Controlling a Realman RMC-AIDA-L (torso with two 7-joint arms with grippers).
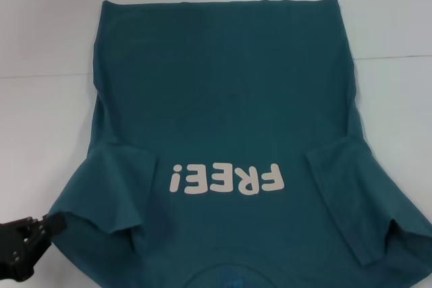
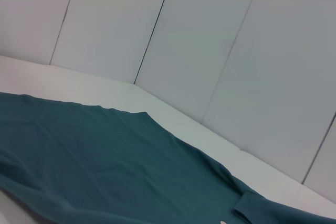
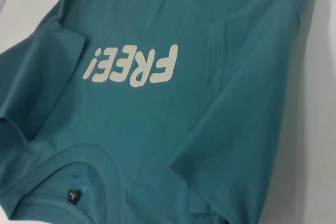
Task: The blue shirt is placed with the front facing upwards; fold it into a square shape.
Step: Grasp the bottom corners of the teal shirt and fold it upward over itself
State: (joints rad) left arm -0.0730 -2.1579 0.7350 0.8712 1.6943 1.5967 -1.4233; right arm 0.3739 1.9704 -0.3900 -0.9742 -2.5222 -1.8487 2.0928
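T-shirt [image 1: 223,99] lies on the table [image 1: 47,139] with its near end held up by the grippers, front up, collar [image 3: 107,163] nearest the robot, hem farthest. Both sleeves lie folded inward over its body. Left gripper [image 1: 23,244] sits beside the left sleeve [image 1: 111,193].

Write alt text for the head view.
A blue shirt lies front-up on a white table, collar nearest the camera, both sleeves folded inward beside cream "FREE!" lettering. The left end effector holds up the shirt's near left edge.
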